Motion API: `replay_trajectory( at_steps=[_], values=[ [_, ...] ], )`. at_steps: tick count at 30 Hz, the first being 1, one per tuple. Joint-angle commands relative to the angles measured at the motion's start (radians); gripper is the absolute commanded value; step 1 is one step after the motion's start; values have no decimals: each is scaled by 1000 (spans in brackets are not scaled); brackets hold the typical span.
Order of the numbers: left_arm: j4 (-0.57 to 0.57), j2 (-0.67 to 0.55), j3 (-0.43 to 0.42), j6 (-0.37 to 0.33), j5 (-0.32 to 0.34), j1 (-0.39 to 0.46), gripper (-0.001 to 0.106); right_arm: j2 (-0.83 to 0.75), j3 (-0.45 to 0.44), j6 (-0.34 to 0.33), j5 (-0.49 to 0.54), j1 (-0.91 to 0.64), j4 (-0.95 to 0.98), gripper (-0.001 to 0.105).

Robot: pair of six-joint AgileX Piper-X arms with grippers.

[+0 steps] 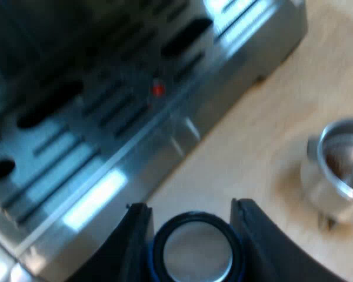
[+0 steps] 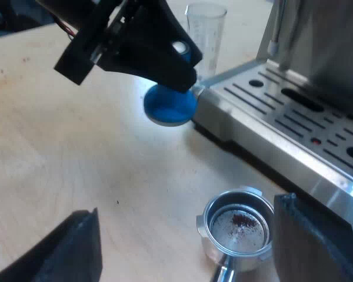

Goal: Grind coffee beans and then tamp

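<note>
L pincer [image 1: 189, 207] is clamped on the blue tamper [image 1: 194, 254]: both black fingers [image 1: 135, 241] press its sides, w/ a silvery round face ringed in blue showing btwn them. Just past the fingertips lies the espresso machine [image 1: 265, 41], its steel drip tray [image 1: 76, 153] slotted, w/ a small red dot [image 1: 157, 90] among the slots. The tray's edge is close to the tamper. Off to one side of this pincer and well apart from it, the metal holder [image 1: 335, 170] sits on the pale wood bench [image 1: 253, 135], basket mouth up. R pincer [image 2: 187, 205] is wide apart w/ nothing in it, hanging over the bench. The holder's basket sits btwn its fingers, just beside one and well apart from the other. Inside the basket: bare metal bottom w/ a small patch of brown coffee grounds [image 2: 242, 220]. The handle is mostly hidden. Farther from the R pincer, the L pincer w/ tamper is at the drip tray's corner. The tamper's broad blue base is low by the bench; can't tell if touching. A clear measuring glass [image 2: 206, 32] stands upright just beyond it.
</note>
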Motion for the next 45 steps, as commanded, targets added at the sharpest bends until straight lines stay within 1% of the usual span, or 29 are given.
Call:
replay_trajectory(
  at_steps=[1, 3, 7, 8, 10, 13, 16, 19, 23, 25, 26, 27, 28, 29, 31, 32, 33, 34, 36, 42, 45],
  values=[
    [-18, -11, 24, -3, 6, 0, 10, 32, 0, -14, -3, -3, -9, 63],
    [-37, -11, 39, -3, 6, 0, 10, 57, 0, -14, -3, -3, -9, 63],
    [-130, -11, 77, -3, 6, 0, 10, 123, 0, -14, -3, -3, -13, 63],
    [-138, -11, 81, -3, 6, 0, 10, 129, 0, -14, -3, -3, -15, 63],
    [-176, -11, 93, -3, 6, 0, 10, 165, 0, 1, -3, -3, -19, 63],
    [-183, 6, 99, -3, 6, 0, 11, 205, 0, 33, -3, -3, -65, 63],
    [-183, 31, 101, -3, 9, 0, 11, 244, 0, 33, -3, -3, -126, 63],
    [-208, 48, 101, -3, 37, 0, 11, 274, 0, 33, -3, -3, -161, 63],
    [-223, 67, 101, -3, 37, 0, 11, 310, 0, 37, -3, -3, -179, 63],
    [-219, 77, 101, -3, 37, 0, 11, 329, 0, 69, -3, -3, -188, 63],
    [-219, 79, 101, -3, 37, 0, 11, 332, 0, 74, -3, -3, -191, 63],
    [-219, 85, 101, -3, 37, 0, 14, 340, 0, 82, -3, -3, -194, 63],
    [-219, 92, 101, -3, 37, 0, 21, 345, 0, 83, -3, -3, -194, 63],
    [-219, 94, 101, -3, 37, 0, 25, 348, 0, 82, -3, -3, -194, 63],
    [-219, 106, 101, -3, 37, 0, 43, 354, 0, 86, -3, -3, -194, 63],
    [-219, 107, 101, -3, 37, 0, 46, 353, 0, 86, -3, -3, -194, 63],
    [-219, 110, 107, -3, 37, 0, 53, 353, 0, 86, -3, -3, -194, 63],
    [-219, 110, 110, -3, 37, 0, 57, 353, 0, 86, -3, -3, -196, 63],
    [-219, 110, 118, -3, 37, 0, 59, 353, 0, 86, -3, -3, -195, 63],
    [-219, 110, 138, -3, 28, 0, 59, 353, 0, 86, -3, -3, -196, 63],
    [-228, 110, 138, -3, 28, 0, 59, 353, 0, 100, -3, -3, -201, 63]
  ],
)
